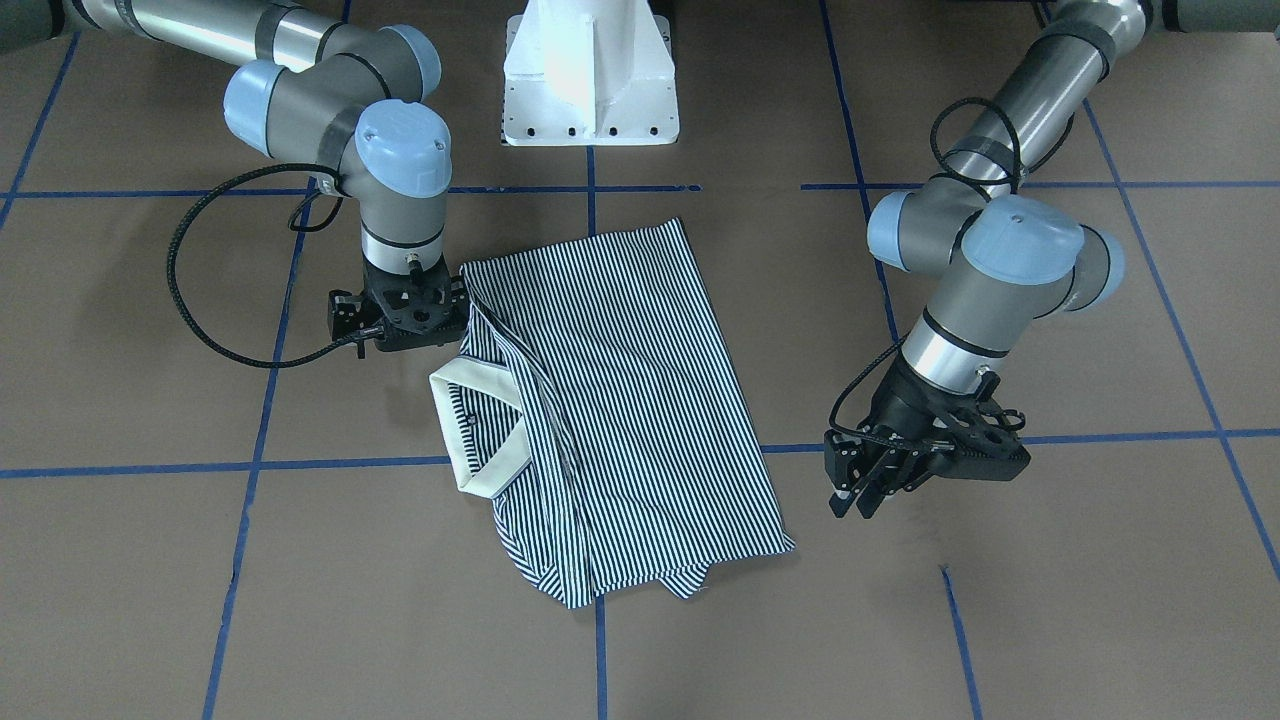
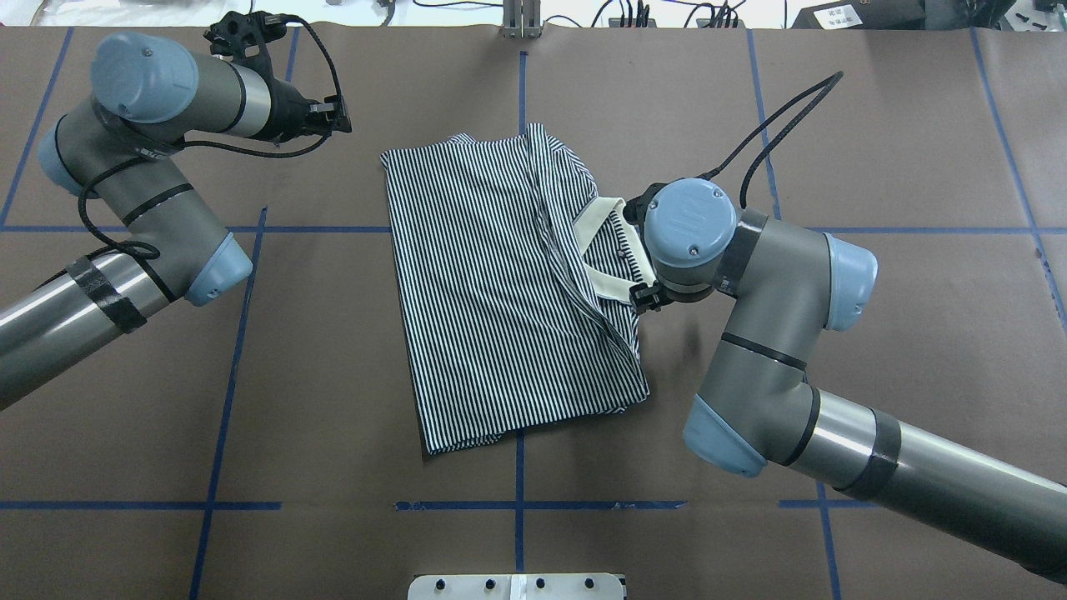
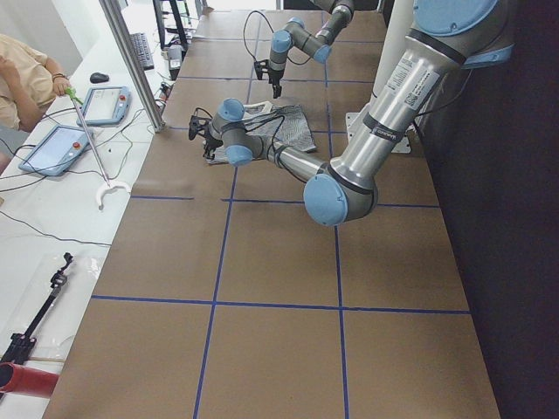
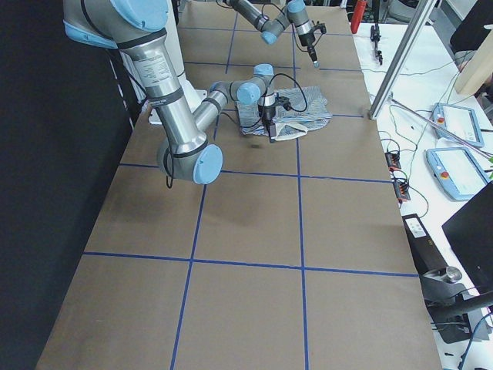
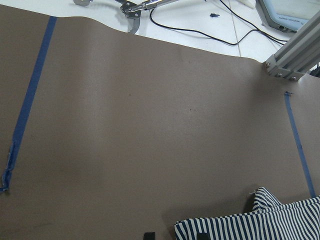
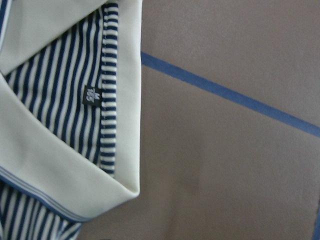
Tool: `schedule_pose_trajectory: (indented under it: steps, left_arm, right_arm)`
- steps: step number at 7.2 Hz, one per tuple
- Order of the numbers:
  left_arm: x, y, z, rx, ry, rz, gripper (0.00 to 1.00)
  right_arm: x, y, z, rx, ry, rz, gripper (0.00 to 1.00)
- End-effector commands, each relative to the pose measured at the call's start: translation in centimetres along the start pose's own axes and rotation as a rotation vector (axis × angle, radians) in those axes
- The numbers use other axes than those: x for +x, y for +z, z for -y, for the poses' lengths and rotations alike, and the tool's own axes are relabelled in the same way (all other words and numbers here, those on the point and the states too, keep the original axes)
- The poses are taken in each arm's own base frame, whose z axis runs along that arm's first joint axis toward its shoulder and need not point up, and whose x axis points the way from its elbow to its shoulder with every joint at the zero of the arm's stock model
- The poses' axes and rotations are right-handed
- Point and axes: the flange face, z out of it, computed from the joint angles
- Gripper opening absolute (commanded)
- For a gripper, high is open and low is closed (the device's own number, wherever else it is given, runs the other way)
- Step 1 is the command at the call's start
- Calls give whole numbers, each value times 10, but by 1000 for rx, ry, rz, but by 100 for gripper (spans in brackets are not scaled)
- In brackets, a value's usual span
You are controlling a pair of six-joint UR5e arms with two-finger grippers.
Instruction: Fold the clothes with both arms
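The navy-and-white striped polo shirt (image 1: 620,400) lies folded into a rough rectangle mid-table, its cream collar (image 1: 480,430) open on the side towards my right arm. My right gripper (image 1: 415,320) points straight down at the shirt's edge beside the collar. I cannot tell the state of its fingers. The right wrist view shows the collar (image 6: 65,165) and a small black neck label (image 6: 91,95) close up. My left gripper (image 1: 862,500) is open and empty, hovering off the shirt's other side; the shirt's hem corner (image 5: 250,227) shows in the left wrist view.
The table is covered in brown paper with a grid of blue tape lines (image 1: 250,465). The white pedestal base (image 1: 590,75) stands at the robot's side. Beyond the far edge are cables, tablets (image 3: 52,148) and an operator (image 3: 22,74).
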Motion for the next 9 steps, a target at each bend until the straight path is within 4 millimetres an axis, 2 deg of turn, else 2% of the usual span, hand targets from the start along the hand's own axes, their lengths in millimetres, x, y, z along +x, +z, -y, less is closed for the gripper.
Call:
schedule_pose_trajectory:
  steps: [1,2,4,9]
  left_arm:
    - [-2,-5,4,-26,-4,-17,40]
    - [-12,-11,3,-37,-9,-17,40]
    - [-17,-11,1,-40,-9,-13,40]
    - [-18,-13,2,-38,-9,-14,40]
  right_arm:
    - [-57,-26,56,21,113,23,97]
    - [-95,-24,72,29,123,46,97]
    - [-117,2,63,17,115,52,97]
    - [-112,12,62,4,103,35,97]
